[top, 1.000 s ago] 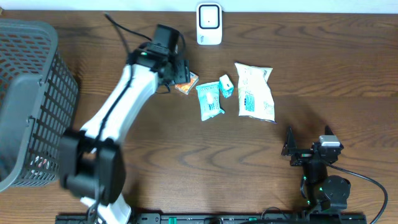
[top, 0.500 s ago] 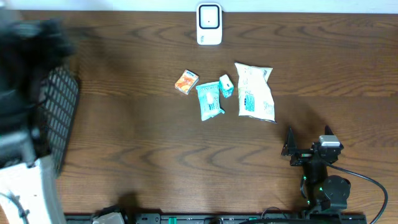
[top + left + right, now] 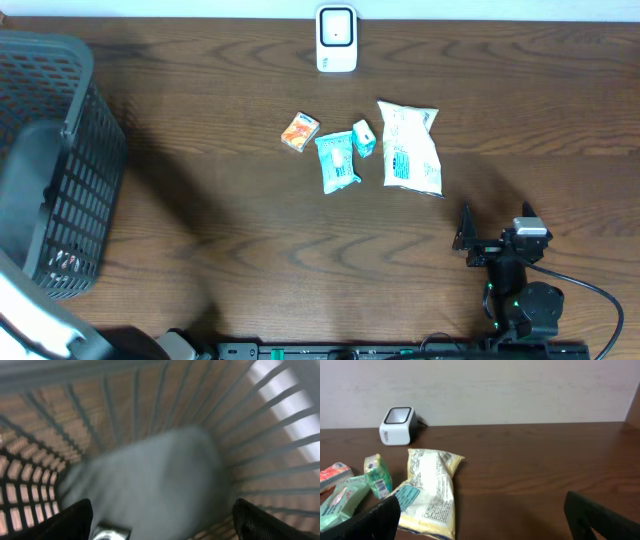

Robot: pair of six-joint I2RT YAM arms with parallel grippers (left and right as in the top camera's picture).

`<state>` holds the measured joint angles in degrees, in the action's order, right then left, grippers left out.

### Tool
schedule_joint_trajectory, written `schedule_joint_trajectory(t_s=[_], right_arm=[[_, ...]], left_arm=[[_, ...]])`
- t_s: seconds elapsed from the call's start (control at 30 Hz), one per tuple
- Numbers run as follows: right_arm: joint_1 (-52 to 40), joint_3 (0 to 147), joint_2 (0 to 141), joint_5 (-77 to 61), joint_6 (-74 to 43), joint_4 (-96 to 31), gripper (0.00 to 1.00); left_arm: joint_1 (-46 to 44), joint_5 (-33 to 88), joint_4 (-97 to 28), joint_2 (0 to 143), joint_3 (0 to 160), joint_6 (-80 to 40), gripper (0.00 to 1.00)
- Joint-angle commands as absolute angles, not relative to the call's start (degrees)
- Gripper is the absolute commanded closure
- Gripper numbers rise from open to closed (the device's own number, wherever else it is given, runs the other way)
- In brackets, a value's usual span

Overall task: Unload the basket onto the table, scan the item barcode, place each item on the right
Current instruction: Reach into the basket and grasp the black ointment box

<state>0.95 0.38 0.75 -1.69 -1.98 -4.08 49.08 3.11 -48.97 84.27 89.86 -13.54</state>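
Orange packet (image 3: 300, 131), well apart from left hand (image 3: 165, 522) above basket (image 3: 95, 170)

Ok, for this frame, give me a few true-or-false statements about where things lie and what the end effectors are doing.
1. The white barcode scanner stands at the far edge of the wooden table, apart from the packets. True.
2. The large cream snack bag lies inside the dark grey mesh basket. False: it lies on the table.
3. The right end effector is open and empty. True.
4. The left end effector holds the small orange packet. False: it is open, facing into the basket; the packet lies on the table.
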Motion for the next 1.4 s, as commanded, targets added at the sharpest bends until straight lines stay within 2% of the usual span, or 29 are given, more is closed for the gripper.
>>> schedule_joint_trajectory(t_s=[0.0, 0.3, 0.57, 0.83, 0.97, 1.23, 1.37], right_arm=[[1.1, 0.4, 0.7, -1.5, -2.6, -4.3, 0.01], [1.1, 0.4, 0.7, -1.5, -2.6, -4.3, 0.01], [1.1, 0.4, 0.7, -1.5, -2.5, -4.3, 0.01], [1.1, 0.4, 0.7, -1.5, -2.6, -4.3, 0.01], [1.1, 0.4, 0.7, -1.5, -2.6, -4.3, 0.01], [1.1, 0.4, 0.7, -1.5, -2.6, -4.3, 0.01], [1.1, 0.4, 0.7, -1.5, -2.6, -4.3, 0.01]], left_arm=[[51.3, 3.4, -53.0, 91.0, 89.7, -12.5, 0.12], [51.6, 3.8, -60.1, 103.6, 89.7, -17.2, 0.12], [50.9, 3.5, -64.8, 108.1, 89.5, -23.9, 0.09], [51.0, -7.3, -70.4, 108.2, 88.2, -22.9, 0.02], [51.0, -7.4, -69.4, 108.2, 85.6, -19.9, 0.00], [51.0, -6.6, -63.5, 108.2, 80.4, -16.5, 0.02], [51.0, -1.8, -59.2, 108.2, 75.9, -12.9, 0.02]])
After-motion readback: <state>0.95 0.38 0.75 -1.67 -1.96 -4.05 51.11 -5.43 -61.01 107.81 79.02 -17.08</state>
